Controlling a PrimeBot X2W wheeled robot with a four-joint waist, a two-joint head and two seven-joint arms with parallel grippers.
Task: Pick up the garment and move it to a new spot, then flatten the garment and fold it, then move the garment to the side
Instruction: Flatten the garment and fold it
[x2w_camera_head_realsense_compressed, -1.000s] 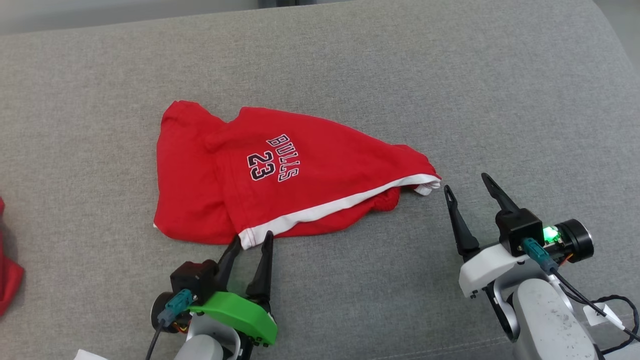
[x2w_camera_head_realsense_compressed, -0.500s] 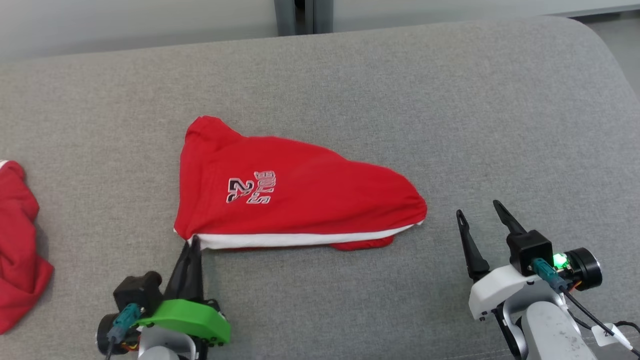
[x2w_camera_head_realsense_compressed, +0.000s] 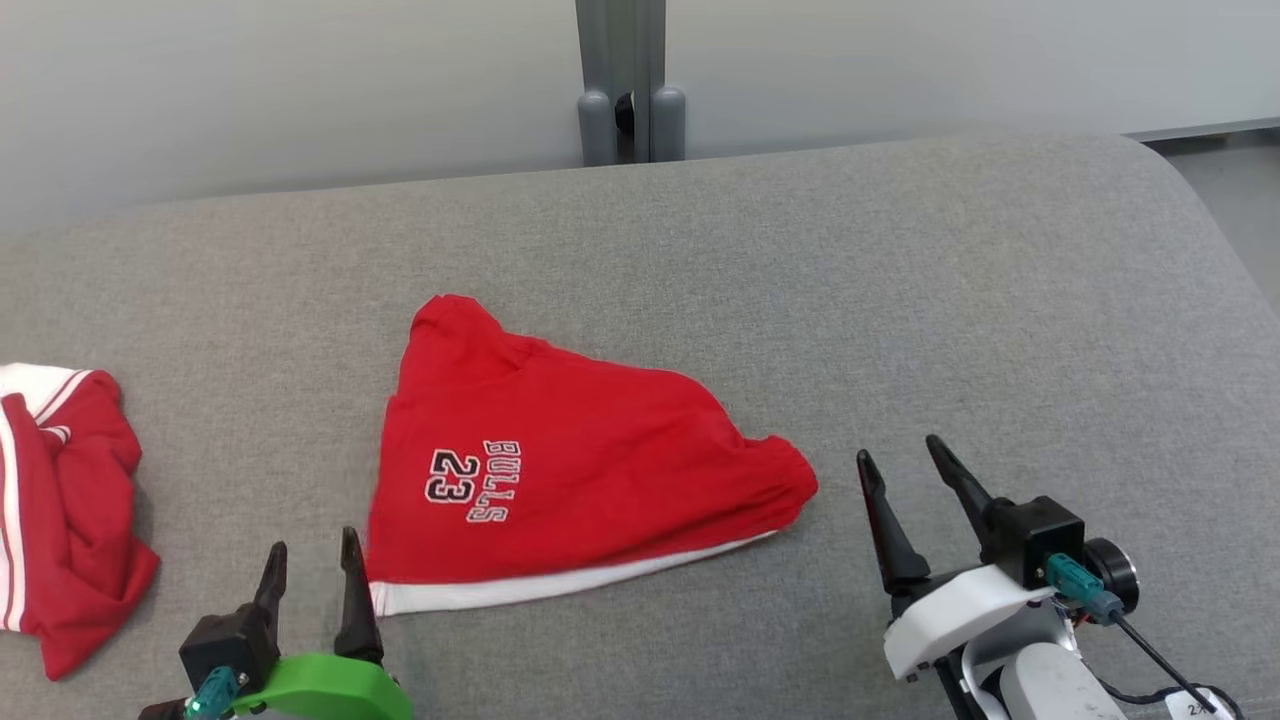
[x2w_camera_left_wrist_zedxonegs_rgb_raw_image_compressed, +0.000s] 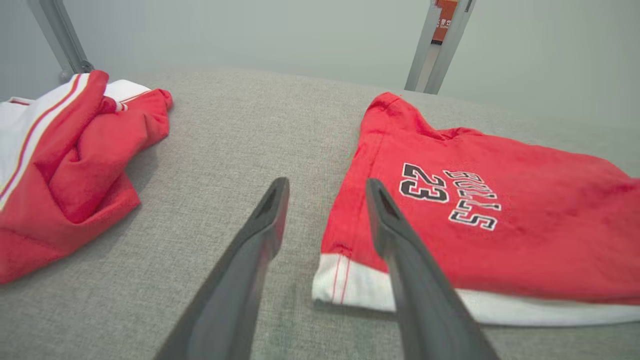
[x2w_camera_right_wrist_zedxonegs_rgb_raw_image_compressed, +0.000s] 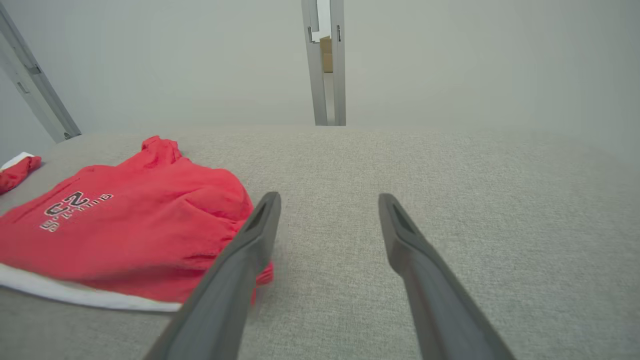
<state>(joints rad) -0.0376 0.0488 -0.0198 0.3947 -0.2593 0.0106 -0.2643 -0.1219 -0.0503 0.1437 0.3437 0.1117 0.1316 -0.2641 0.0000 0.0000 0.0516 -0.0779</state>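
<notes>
The garment (x2w_camera_head_realsense_compressed: 570, 475) is a red jersey with "BULLS 23" lettering and a white hem, lying folded in a rough triangle on the grey cushion (x2w_camera_head_realsense_compressed: 900, 300). Its white-hemmed corner (x2w_camera_left_wrist_zedxonegs_rgb_raw_image_compressed: 345, 280) lies just right of my left gripper (x2w_camera_head_realsense_compressed: 312, 550), which stands open with nothing between its fingers; in the left wrist view the gripper (x2w_camera_left_wrist_zedxonegs_rgb_raw_image_compressed: 327, 187) has its right finger over the jersey's edge. My right gripper (x2w_camera_head_realsense_compressed: 897, 455) is open and empty just right of the garment's right end; in the right wrist view this gripper (x2w_camera_right_wrist_zedxonegs_rgb_raw_image_compressed: 330, 200) has the jersey (x2w_camera_right_wrist_zedxonegs_rgb_raw_image_compressed: 125, 235) to its left.
A second red and white garment (x2w_camera_head_realsense_compressed: 60, 520) lies bunched at the cushion's left edge, also seen in the left wrist view (x2w_camera_left_wrist_zedxonegs_rgb_raw_image_compressed: 75, 160). A grey metal post (x2w_camera_head_realsense_compressed: 620, 80) stands behind the cushion against a pale wall. Bare cushion stretches to the right and back.
My left gripper was shut on the garment's white-hemmed corner, dragged it leftward, then let go and opened. The camera has tilted, showing more wall. The right gripper stays open.
</notes>
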